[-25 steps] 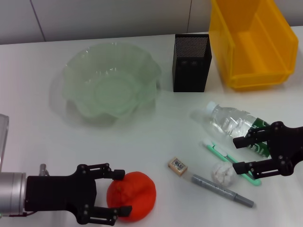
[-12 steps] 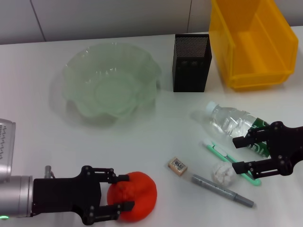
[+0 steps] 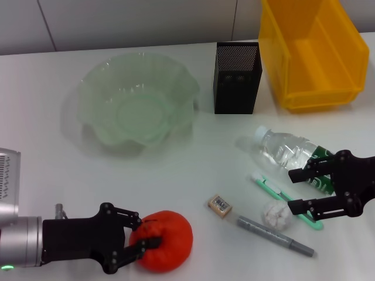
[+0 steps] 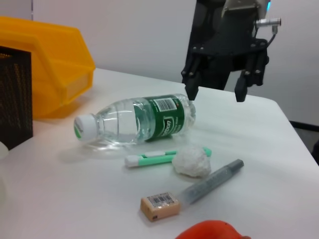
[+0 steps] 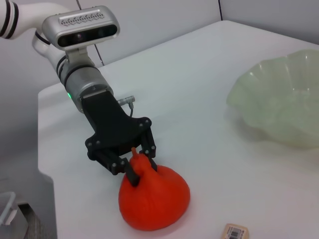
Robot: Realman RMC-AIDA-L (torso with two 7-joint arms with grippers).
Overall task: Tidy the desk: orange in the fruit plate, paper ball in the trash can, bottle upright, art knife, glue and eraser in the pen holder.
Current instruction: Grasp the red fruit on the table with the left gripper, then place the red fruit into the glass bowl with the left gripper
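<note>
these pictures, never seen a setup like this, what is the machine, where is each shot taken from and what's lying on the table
It is a robot with two arms, each ending in a black gripper. One picture looks down from its head; the other two come from cameras on its wrists.

On the white table lie a green glass fruit plate, a black mesh pen holder, a yellow bin, a water bottle on its side, a green art knife, a paper ball, a grey glue stick and an eraser.

The left gripper has closed on the orange, which sits on the table. The right gripper hangs open near the bottle, holding nothing.
</note>
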